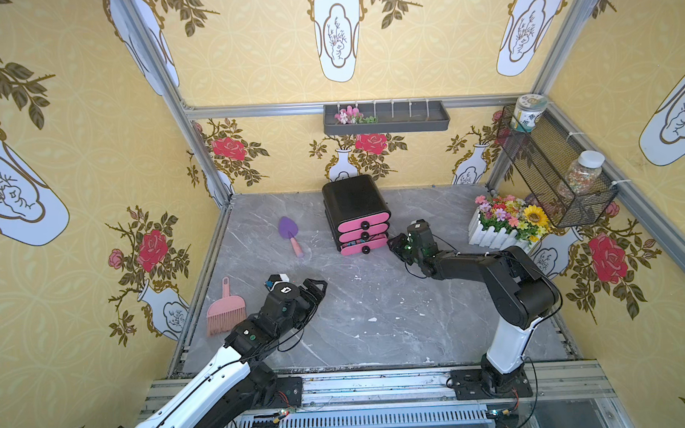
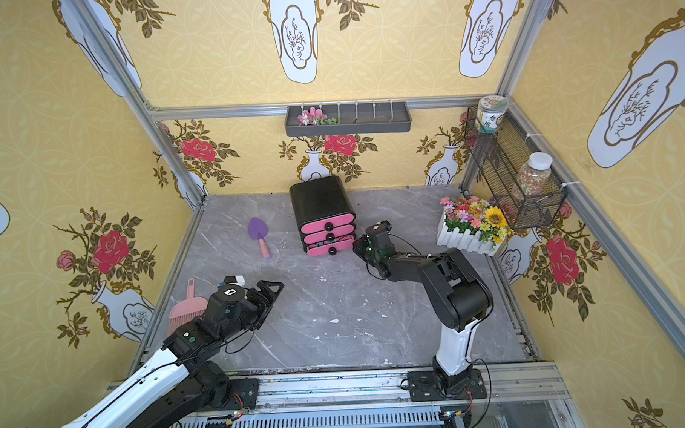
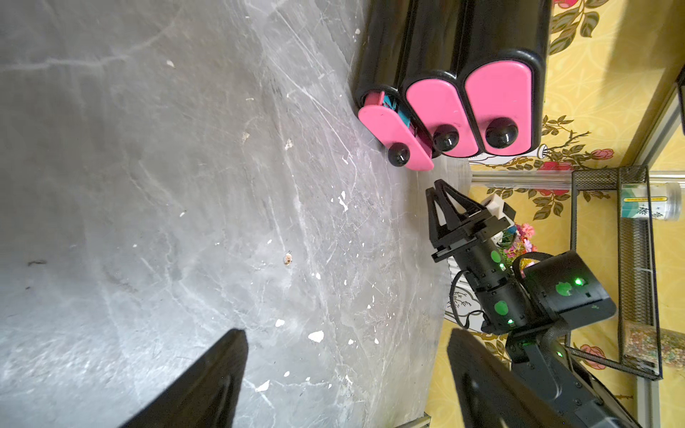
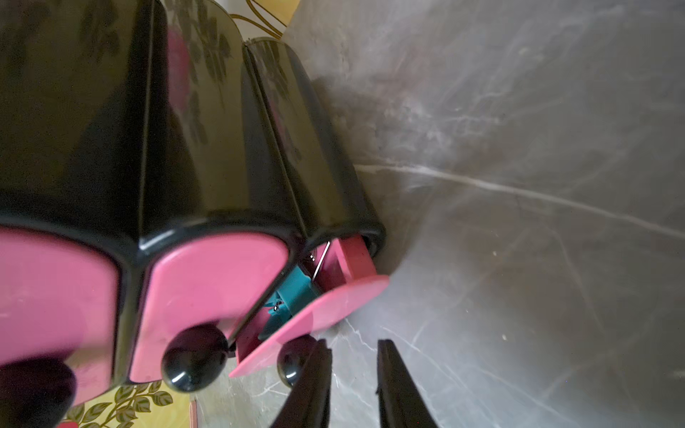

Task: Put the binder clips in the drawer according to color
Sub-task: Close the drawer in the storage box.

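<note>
A teal clip [image 4: 293, 291] lies inside the bottom drawer [image 1: 352, 249] of the cabinet [image 1: 354, 199], with a silver wire handle showing in the gap. I can't quite make out whether more clips sit behind it, and I see none loose on the table [image 1: 375, 308]. That drawer stands ajar and a bit skewed, while the two above it look closed. Its front runs left to right, so shutting it would likely take a push toward the far wall. The knob [image 4: 291, 365] sits just beside the right gripper [image 4: 354, 374]. That gripper hangs low by the right end of the drawer's front, fingers drawn almost together and pinching nothing. This arm is plainly the farther one. The left gripper [image 1: 315, 292] hovers well apart, nearer and to the left, spread wide and empty.
</note>
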`<state>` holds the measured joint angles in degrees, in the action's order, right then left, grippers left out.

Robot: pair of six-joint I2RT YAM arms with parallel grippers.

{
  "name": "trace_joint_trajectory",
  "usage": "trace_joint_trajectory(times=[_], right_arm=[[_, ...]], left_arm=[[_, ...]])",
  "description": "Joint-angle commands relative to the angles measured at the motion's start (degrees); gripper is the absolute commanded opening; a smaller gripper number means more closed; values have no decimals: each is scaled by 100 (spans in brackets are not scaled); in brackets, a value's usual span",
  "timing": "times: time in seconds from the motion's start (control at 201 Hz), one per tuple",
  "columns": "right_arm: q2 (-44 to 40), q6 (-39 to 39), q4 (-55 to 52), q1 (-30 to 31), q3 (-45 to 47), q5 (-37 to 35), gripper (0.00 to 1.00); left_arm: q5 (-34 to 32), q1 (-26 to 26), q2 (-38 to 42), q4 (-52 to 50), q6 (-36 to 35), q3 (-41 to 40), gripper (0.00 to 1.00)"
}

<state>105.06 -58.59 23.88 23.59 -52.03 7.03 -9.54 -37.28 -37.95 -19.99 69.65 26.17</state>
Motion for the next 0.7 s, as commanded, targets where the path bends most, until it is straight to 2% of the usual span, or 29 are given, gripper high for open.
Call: trace_joint_trajectory(times=[0.0,0.09,0.458,0.692], right_arm=[[123,37,-61,-71,-97,225,18],[205,-96,94,-77,-54,276,15],[1047,-801,1729,-88,74,433,15],[1360,-918,1840,-93,-267,383,15]], left_arm=[[-74,1,-10,-66,-21,2,90],[-71,6,-49,-42,-13,2,90],[-85,2,-129,-65,-29,23,90],[-160,1,-11,-223,-3,28,90]])
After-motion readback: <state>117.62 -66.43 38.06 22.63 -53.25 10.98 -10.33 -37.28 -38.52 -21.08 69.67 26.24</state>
